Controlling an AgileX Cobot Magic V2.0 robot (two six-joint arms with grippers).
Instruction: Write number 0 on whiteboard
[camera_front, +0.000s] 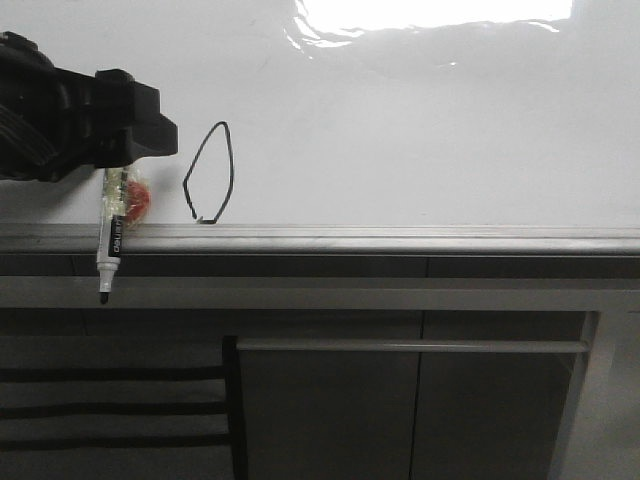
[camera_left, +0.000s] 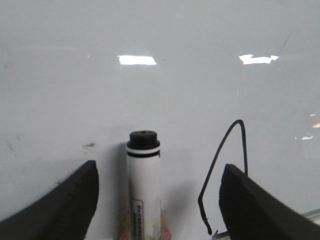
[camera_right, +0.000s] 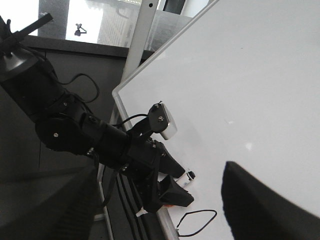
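Note:
The whiteboard (camera_front: 420, 130) fills the upper front view above its grey rail (camera_front: 400, 240). The number 0 (camera_front: 233, 170) is a thin black loop just above the rail, pointed at the top and gapped at the bottom. It also shows in the left wrist view (camera_left: 216, 160) and the right wrist view (camera_right: 202, 211). A white marker (camera_front: 110, 240) hangs tip down over the rail, left of the loop. My left gripper (camera_front: 140, 140) is open above it, with the fingers either side of the marker (camera_left: 144, 185) and clear of it. My right gripper (camera_right: 160, 210) is open and empty, away from the board.
A red lump with clear tape (camera_front: 135, 198) sits by the marker's upper body at the board. Grey cabinet panels (camera_front: 330, 410) with a long bar handle (camera_front: 410, 346) lie below the rail. Black slats (camera_front: 110, 408) are at lower left. Bright glare (camera_front: 430, 15) marks the board's top.

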